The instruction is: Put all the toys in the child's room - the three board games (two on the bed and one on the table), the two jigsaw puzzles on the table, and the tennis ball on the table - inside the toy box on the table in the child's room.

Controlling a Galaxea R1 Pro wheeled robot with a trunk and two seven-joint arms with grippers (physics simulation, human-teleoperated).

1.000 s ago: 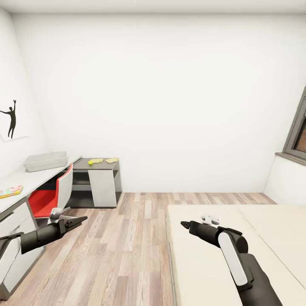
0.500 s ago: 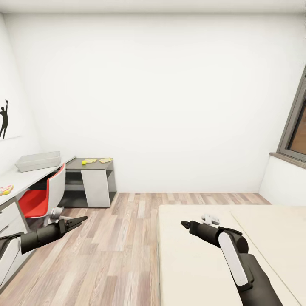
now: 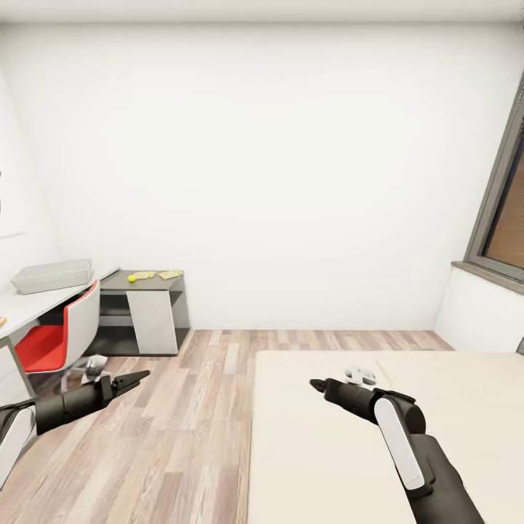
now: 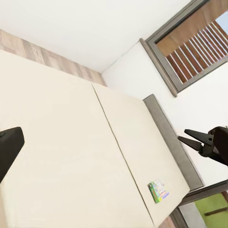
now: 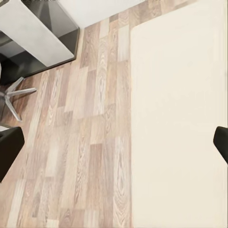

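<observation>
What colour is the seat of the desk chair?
Red, with a white-grey back shell; the chair shows best in the head view, tucked at the table.

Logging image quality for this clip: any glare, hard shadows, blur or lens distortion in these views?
Head view: flat, even light, no glare, soft shadow under the desk; the wide lens stretches the window frame at the edge. Left wrist view: sharp, tilted, the game box on the bed tiny but crisp. Right wrist view: floor planks sharp, no blur.

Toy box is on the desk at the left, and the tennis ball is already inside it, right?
Not quite. The head view shows the toy box on the desk, but the tennis ball lies outside it, on the dark corner section.
</observation>
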